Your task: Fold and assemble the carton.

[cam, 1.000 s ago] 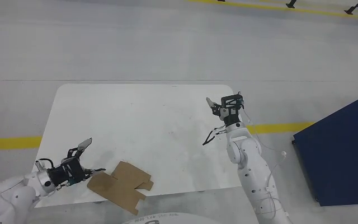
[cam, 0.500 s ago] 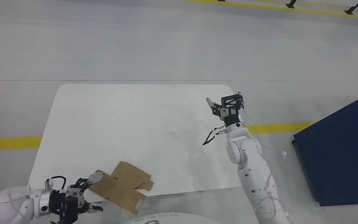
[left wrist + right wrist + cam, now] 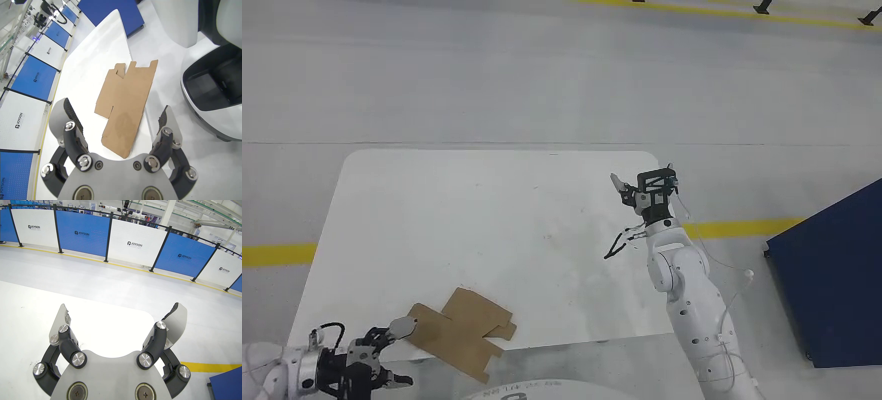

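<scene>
A flat brown carton (image 3: 461, 331) lies unfolded at the near edge of the white table (image 3: 492, 220), part of it overhanging the edge. In the left wrist view the carton (image 3: 124, 102) lies just ahead of my left gripper (image 3: 116, 108), whose jaws stand open on either side of its near end without touching it. From above, my left gripper (image 3: 394, 352) sits at the table's near left corner, beside the carton. My right gripper (image 3: 619, 217) hangs open over the table's right side, far from the carton, and holds nothing (image 3: 121, 309).
A blue cart (image 3: 832, 270) stands on the floor to the right of the table. A yellow floor line (image 3: 742, 228) runs behind the right arm. Blue and white fence panels (image 3: 132, 245) enclose the area.
My left gripper has dropped from the table's left side toward the near edge and now sits low beside the carton's left end. The right arm and the carton have stayed put.
</scene>
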Robot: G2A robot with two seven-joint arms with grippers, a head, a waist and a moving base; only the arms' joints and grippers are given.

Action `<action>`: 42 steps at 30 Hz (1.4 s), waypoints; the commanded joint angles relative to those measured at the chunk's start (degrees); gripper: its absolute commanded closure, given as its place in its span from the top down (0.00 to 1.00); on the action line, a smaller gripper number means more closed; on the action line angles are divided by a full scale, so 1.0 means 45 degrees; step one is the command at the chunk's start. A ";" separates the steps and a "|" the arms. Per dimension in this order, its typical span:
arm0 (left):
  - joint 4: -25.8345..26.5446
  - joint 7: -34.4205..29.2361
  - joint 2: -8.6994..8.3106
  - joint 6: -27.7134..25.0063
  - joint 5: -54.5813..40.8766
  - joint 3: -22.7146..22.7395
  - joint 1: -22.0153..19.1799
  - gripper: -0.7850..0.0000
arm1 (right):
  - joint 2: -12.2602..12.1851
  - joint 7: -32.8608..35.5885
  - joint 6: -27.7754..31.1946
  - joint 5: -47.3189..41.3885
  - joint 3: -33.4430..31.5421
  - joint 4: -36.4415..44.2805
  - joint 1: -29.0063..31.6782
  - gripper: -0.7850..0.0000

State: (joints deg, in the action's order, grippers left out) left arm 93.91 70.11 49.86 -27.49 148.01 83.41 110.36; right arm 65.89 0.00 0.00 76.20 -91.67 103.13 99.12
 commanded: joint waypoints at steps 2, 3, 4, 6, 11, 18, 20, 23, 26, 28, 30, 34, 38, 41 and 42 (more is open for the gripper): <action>0.0275 0.0992 -0.0191 0.0842 0.2774 -0.1165 -0.0150 1.00 | 0.0000 0.0000 0.0000 0.0000 0.0000 0.0000 0.0000 1.00; -0.0078 0.1516 -0.0260 0.0836 0.3219 -0.1285 -0.0435 1.00 | 0.0000 0.0000 0.0000 0.0000 0.0000 0.0000 0.0000 1.00; -0.0298 0.1609 -0.0279 0.0888 0.3403 -0.1380 -0.0592 1.00 | 0.0000 0.0000 0.0000 0.0000 0.0000 0.0000 0.0000 1.00; -0.0836 0.1411 -0.0276 0.1144 0.3703 -0.1741 -0.0892 1.00 | 0.0000 0.0000 0.0000 0.0000 0.0000 0.0000 0.0000 1.00; -0.1497 0.1245 -0.0234 0.2512 0.3419 -0.2502 -0.1000 1.00 | 0.0000 0.0000 0.0000 0.0000 0.0000 0.0000 0.0000 1.00; -0.0652 -0.2029 -0.0050 0.5194 0.1985 -0.2831 0.0369 0.73 | 0.0000 0.0000 0.0000 0.0000 0.0000 0.0000 0.0000 1.00; -0.0185 -0.3142 -0.0024 0.5765 0.2472 -0.3117 0.0781 0.73 | 0.0000 0.0000 0.0000 0.0000 0.0000 0.0000 0.0000 1.00; 0.0218 -0.4228 -0.0004 0.5781 0.2622 -0.3325 0.1145 0.71 | 0.0000 0.0000 0.0000 0.0000 0.0000 0.0000 0.0000 1.00; 0.0592 -0.5217 -0.0012 0.5864 0.2599 -0.3337 0.1489 0.66 | 0.0000 0.0000 0.0000 0.0000 0.0000 0.0000 0.0000 1.00; 0.0807 -0.5792 -0.0020 0.6163 0.2417 -0.3269 0.1765 0.60 | 0.0000 0.0000 0.0000 0.0000 0.0000 0.0000 0.0000 1.00; 0.1005 -0.6094 -0.0048 0.6524 0.2474 -0.3240 0.2048 0.58 | 0.0000 0.0000 0.0000 0.0000 0.0000 0.0000 0.0000 1.00; 0.1157 -0.6621 -0.0099 0.6686 0.2411 -0.3121 0.2344 0.59 | 0.0000 0.0000 0.0000 0.0000 0.0000 0.0000 0.0000 1.00; 0.1313 -0.6801 -0.0113 0.5876 0.2168 -0.3196 0.2150 0.59 | 0.0000 0.0000 0.0000 0.0000 0.0000 0.0000 0.0000 1.00; 0.1420 -0.7029 -0.0103 0.5541 0.2038 -0.3311 0.1967 0.59 | 0.0000 0.0000 0.0000 0.0000 0.0000 0.0000 0.0000 1.00; 0.1453 -0.7082 -0.0101 0.5442 0.2027 -0.3361 0.1910 0.60 | 0.0000 0.0000 0.0000 0.0000 0.0000 0.0000 0.0000 1.00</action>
State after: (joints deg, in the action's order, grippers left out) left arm 100.32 38.45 49.39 -2.57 157.21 68.50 119.19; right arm 65.89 0.00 0.00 76.20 -91.67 103.13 99.12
